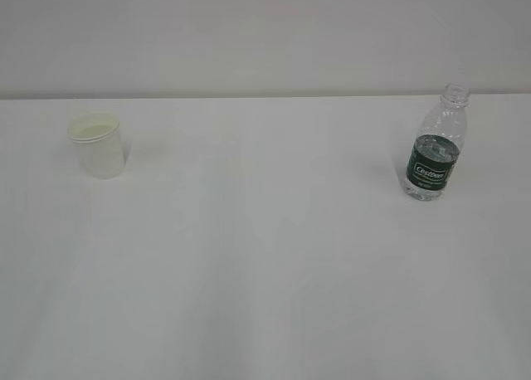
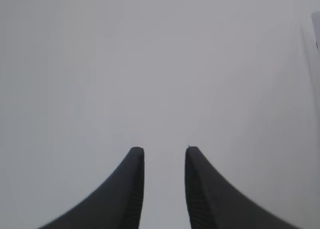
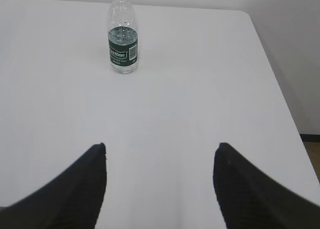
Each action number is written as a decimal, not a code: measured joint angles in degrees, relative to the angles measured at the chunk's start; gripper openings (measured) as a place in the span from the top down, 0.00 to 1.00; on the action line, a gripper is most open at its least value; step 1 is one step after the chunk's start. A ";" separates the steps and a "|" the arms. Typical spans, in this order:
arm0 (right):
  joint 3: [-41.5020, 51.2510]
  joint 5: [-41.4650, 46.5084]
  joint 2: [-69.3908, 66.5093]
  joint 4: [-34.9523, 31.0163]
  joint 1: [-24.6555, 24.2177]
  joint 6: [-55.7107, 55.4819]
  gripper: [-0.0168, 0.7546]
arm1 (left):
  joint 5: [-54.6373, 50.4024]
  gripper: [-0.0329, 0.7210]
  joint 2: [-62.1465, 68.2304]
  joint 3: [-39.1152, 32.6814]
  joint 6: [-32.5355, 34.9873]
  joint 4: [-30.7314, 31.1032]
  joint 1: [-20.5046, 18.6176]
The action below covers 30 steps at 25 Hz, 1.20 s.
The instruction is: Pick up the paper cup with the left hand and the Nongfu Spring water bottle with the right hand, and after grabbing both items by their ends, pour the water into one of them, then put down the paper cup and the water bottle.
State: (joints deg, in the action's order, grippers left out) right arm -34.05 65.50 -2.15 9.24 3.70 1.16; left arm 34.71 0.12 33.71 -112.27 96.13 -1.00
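The white paper cup point(image 1: 98, 144) stands upright at the far left of the white table point(image 1: 265, 255). The clear C'estbon water bottle point(image 1: 436, 146) with its dark green label stands upright at the far right, capless, with water inside. Neither arm shows in the exterior view. My right gripper point(image 3: 161, 149) is open wide and empty, well short of the bottle point(image 3: 122, 36), which stands ahead and a little left. My left gripper point(image 2: 164, 151) is open with a narrow gap, nothing between its fingers, over bare grey surface; the cup is out of that view.
The table's right edge point(image 3: 272, 64) runs past the bottle, with floor beyond it. A pale wall point(image 1: 265, 31) rises behind the table's far edge.
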 joint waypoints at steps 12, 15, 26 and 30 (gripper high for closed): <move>0.00 0.00 0.00 0.32 0.00 0.00 0.33 | -19.97 0.69 0.00 -0.44 32.72 -48.99 -1.38; 0.00 0.00 0.00 0.32 0.00 0.00 0.33 | -40.00 0.69 0.00 0.15 49.42 -68.11 -1.38; 0.00 0.00 0.00 0.53 0.00 0.00 0.33 | -74.81 0.69 0.00 0.74 86.82 -80.54 -1.38; 0.00 0.00 0.00 0.73 0.00 0.00 0.33 | -80.58 0.69 0.00 0.74 90.94 -82.71 -1.38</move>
State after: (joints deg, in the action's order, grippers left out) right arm -34.05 65.50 -2.15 9.96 3.70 1.16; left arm -45.87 0.12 34.45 -21.33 13.42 -2.38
